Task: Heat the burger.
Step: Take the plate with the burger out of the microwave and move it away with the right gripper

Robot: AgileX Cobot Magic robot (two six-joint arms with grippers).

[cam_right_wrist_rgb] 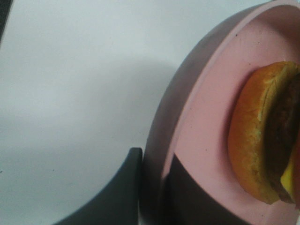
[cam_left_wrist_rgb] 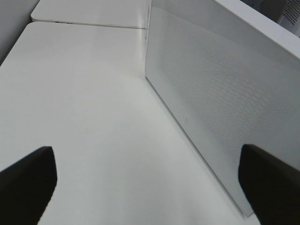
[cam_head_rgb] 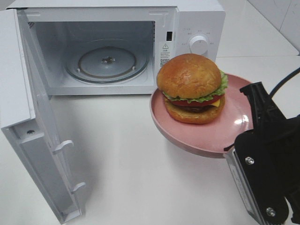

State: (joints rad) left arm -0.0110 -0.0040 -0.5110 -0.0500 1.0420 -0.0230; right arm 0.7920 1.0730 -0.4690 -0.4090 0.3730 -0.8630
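Note:
The burger [cam_head_rgb: 192,89], with a glossy brown bun, lettuce, tomato and cheese, sits on a round pink plate [cam_head_rgb: 225,131] that hangs above the table in front of the microwave's control panel. My right gripper [cam_head_rgb: 254,96] is shut on the plate's right rim. In the right wrist view one dark finger lies under the plate [cam_right_wrist_rgb: 201,131] and the other inside it, with the gripper [cam_right_wrist_rgb: 152,192] pinching the rim beside the burger [cam_right_wrist_rgb: 262,136]. My left gripper [cam_left_wrist_rgb: 147,187] stands open and empty over bare table, next to the door's outer face; the exterior high view does not show it.
The white microwave [cam_head_rgb: 117,47] stands at the back with its door [cam_head_rgb: 28,117] swung wide open to the left. Its glass turntable [cam_head_rgb: 107,61] is bare. The door's dotted outer panel [cam_left_wrist_rgb: 220,103] rises close to the left gripper. White table [cam_head_rgb: 140,164] extends in front.

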